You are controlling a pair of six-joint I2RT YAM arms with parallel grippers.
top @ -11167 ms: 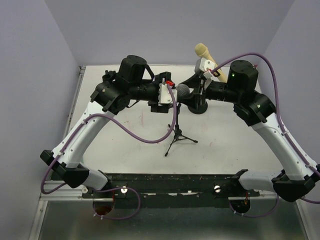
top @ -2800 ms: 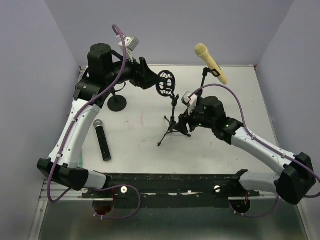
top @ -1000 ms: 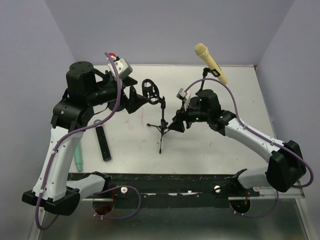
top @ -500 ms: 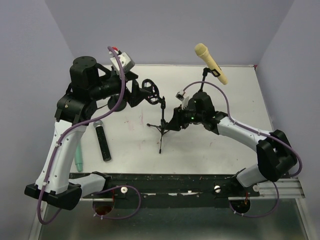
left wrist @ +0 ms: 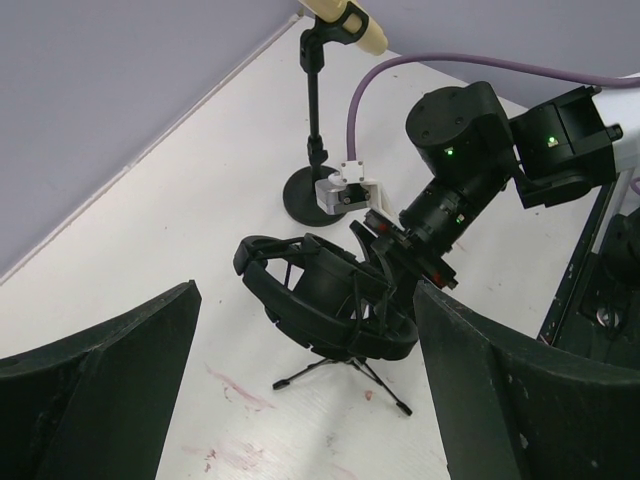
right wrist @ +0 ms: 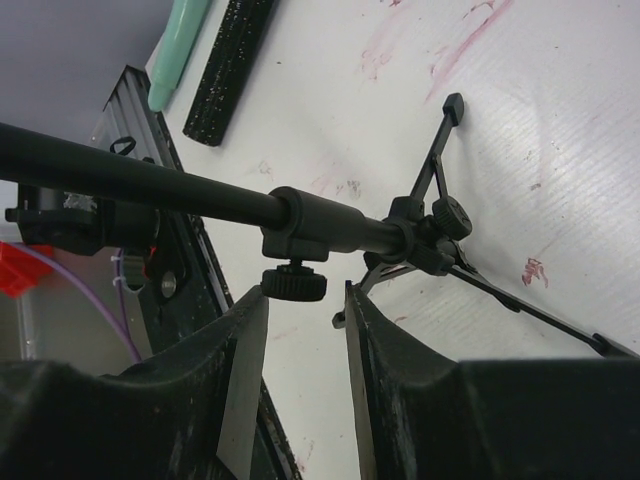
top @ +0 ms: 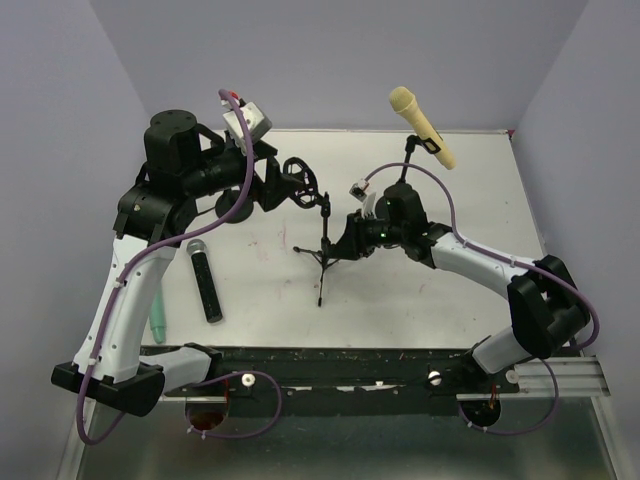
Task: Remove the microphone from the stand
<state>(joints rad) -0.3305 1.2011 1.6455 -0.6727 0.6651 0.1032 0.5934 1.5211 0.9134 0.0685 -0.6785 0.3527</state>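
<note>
The white table [top: 450, 300] is matte, faintly ribbed and smeared with reddish marks. At its middle stands a thin black tripod stand [top: 323, 228] with three spindly legs splayed, topped by a round, cord-laced cradle [left wrist: 320, 300]. Behind and right of the tripod, a cream microphone [top: 422, 126] tilts in a clip on a second stand. From the top view, that stand's round foot is hidden by the right arm [top: 480, 265]. Left of the tripod and well apart from it, the black microphone [top: 204, 282] lies flat. It is a straight speckled stick with its grey mesh head toward the back wall. Just left of it lies a smooth mint-green stick [top: 157, 315].

The left pincer [left wrist: 305, 288] gapes wide, its fingers clear of the cradle on both sides. The right pincer [right wrist: 305, 300] is partly narrowed under the tripod's pole. Its fingers [right wrist: 235, 370] flank a small knurled knob [right wrist: 293, 283], and whether they pinch it cannot be told.
</note>
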